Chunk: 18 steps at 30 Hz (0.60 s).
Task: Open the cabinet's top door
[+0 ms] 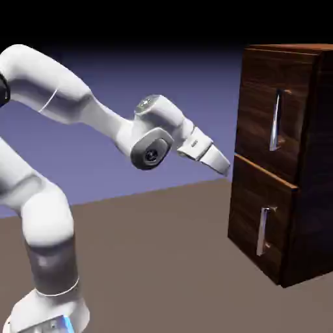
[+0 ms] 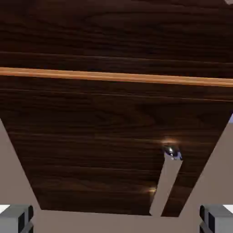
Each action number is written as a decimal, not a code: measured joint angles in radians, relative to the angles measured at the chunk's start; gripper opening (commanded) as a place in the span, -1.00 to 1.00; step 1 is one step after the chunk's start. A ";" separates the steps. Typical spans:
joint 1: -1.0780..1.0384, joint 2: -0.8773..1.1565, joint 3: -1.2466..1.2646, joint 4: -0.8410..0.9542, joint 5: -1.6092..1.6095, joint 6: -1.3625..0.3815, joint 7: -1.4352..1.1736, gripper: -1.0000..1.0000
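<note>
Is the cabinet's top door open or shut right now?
Shut. The top door sits flush in the cabinet front, no lighter interior showing, and the gripper hangs short of it.

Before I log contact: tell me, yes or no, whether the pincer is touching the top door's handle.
No. In the exterior view the pincer hangs in open air left of the cabinet, clear of the top door's handle.

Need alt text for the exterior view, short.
A white arm's open gripper hangs short of a dark wooden cabinet, level with the seam between its doors. The top door is shut; both doors carry vertical silver handles.
</note>
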 measured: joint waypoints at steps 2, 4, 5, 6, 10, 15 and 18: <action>0.042 -0.023 -0.040 0.016 -0.087 -0.012 0.052 1.00; 0.084 -0.046 -0.080 0.032 -0.174 -0.023 0.104 1.00; 0.105 -0.057 -0.100 0.040 -0.217 -0.029 0.130 1.00; 0.126 -0.069 -0.120 0.048 -0.261 -0.035 0.156 1.00; 0.211 -0.114 -0.201 0.081 -0.435 -0.059 0.259 1.00; 0.316 -0.171 -0.301 0.121 -0.652 -0.088 0.389 1.00; 0.379 -0.206 -0.361 0.145 -0.783 -0.106 0.467 1.00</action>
